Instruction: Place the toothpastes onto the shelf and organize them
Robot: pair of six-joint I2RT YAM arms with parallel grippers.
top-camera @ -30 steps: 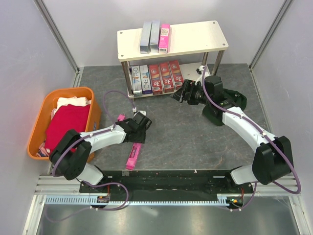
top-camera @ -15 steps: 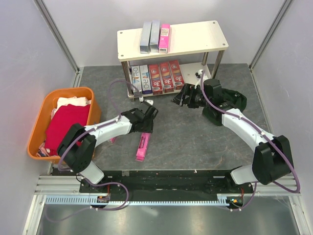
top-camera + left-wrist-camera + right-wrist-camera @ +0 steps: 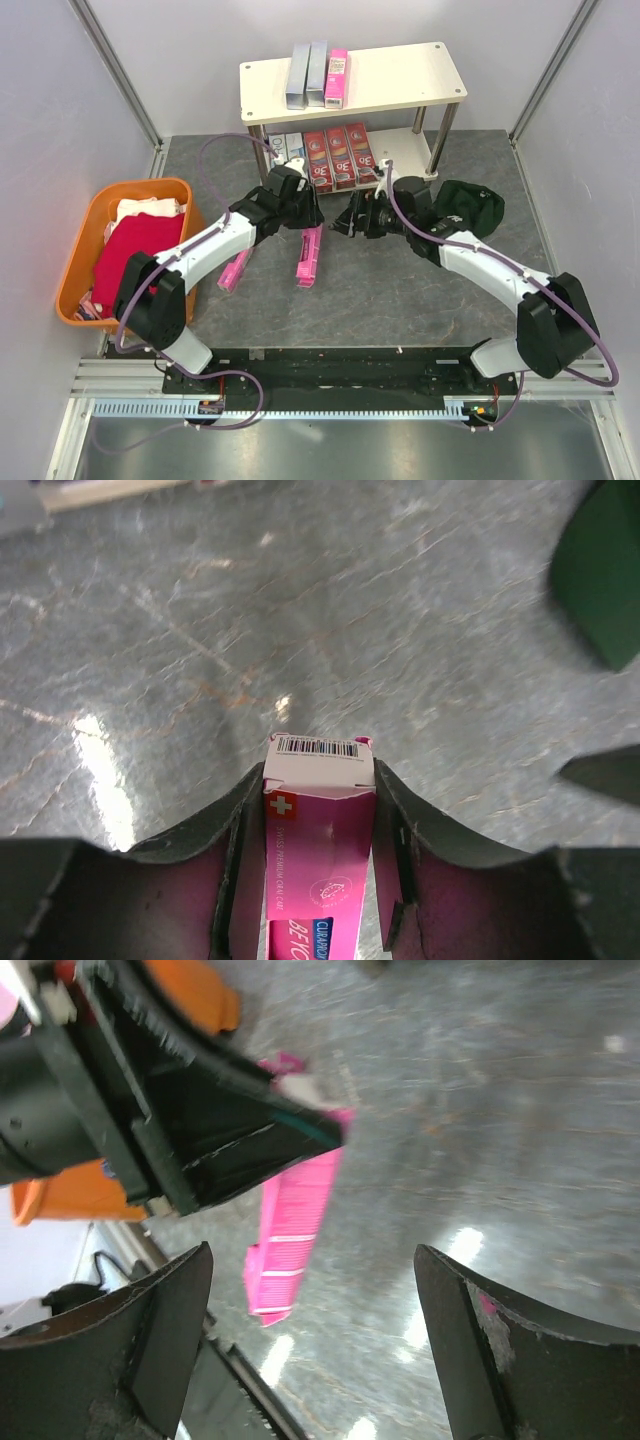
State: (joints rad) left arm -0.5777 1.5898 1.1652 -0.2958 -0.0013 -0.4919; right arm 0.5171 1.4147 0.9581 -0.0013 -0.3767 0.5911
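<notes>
Left wrist view: the left gripper (image 3: 320, 780) is closed on a pink box (image 3: 318, 830), one finger (image 3: 235, 870) pressed to each long side. The box's barcoded end sticks out past the fingertips toward the grey table (image 3: 200, 630). In the top view that box (image 3: 310, 255) runs from the gripper back toward the arm bases, in front of the shelf's left half; whether its far end touches the table I cannot tell. The right gripper (image 3: 312, 1255) is spread wide with nothing between its fingers. It faces the left gripper from just beside it without touching, and the pink box shows through its gap. A second pink box (image 3: 235, 270) lies flat on the table, left of the held one and beside the left forearm. The shelf (image 3: 400, 80) stands at the back. Its top board carries two grey boxes (image 3: 308, 62) and a third pink box (image 3: 337, 78) side by side at the left end. Its lower board holds three red boxes (image 3: 340, 157), with navy-and-white boxes (image 3: 290, 148) to their left partly hidden by the left arm. A dark green bundle (image 3: 470, 205) lies behind the right arm. An orange basket (image 3: 190, 215) with a red cloth (image 3: 135, 250) sits at the table's left edge.
</notes>
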